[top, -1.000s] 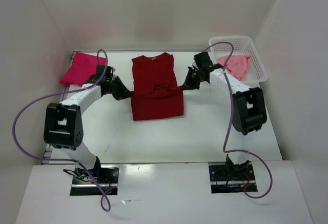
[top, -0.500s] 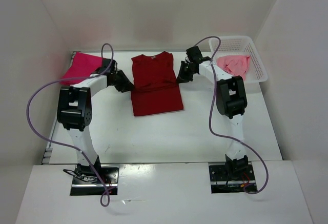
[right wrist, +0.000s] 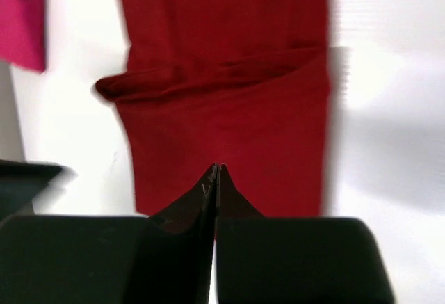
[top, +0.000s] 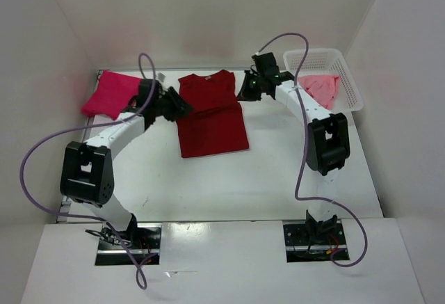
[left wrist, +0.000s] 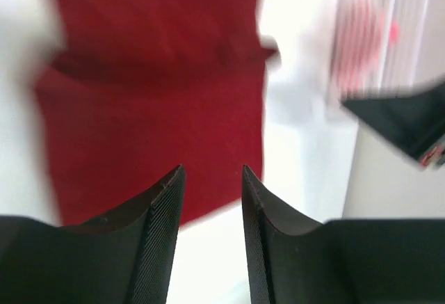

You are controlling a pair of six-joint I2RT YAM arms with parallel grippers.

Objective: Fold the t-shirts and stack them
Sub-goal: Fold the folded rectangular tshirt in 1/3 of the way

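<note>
White table (top: 278, 172), dark red t-shirt (top: 211, 120)

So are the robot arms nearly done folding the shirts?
Not yet. The magenta shirt at the far left looks folded already. The dark red shirt in the middle is partly folded, with the open left gripper and shut right gripper at its sides. The light pink shirt is crumpled in the basket, and nothing is stacked.
</note>
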